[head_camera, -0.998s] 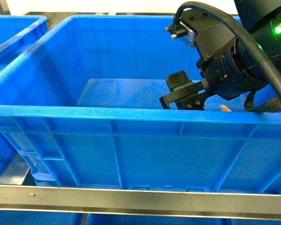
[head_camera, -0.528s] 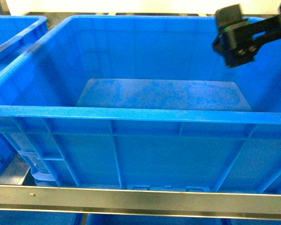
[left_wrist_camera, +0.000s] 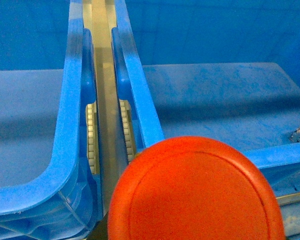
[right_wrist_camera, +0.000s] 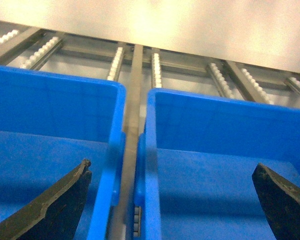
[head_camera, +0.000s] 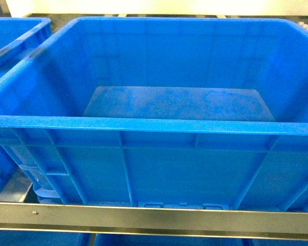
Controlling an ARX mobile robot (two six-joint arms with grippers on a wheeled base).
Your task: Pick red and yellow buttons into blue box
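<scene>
Right arm gone from blue box (head_camera: pixel 159 138)

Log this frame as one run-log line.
left gripper: red mushroom-cap button fills its view, jaws unseen | right gripper: open, empty, above gap between crates | large deep blue plastic crate: part of a button seen inside

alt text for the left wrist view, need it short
A large round red button cap fills the lower middle of the frame, very close to the camera. Behind it, two blue crates sit side by side, the blue box on the right and another crate on the left, with a roller rail running between them.
</scene>
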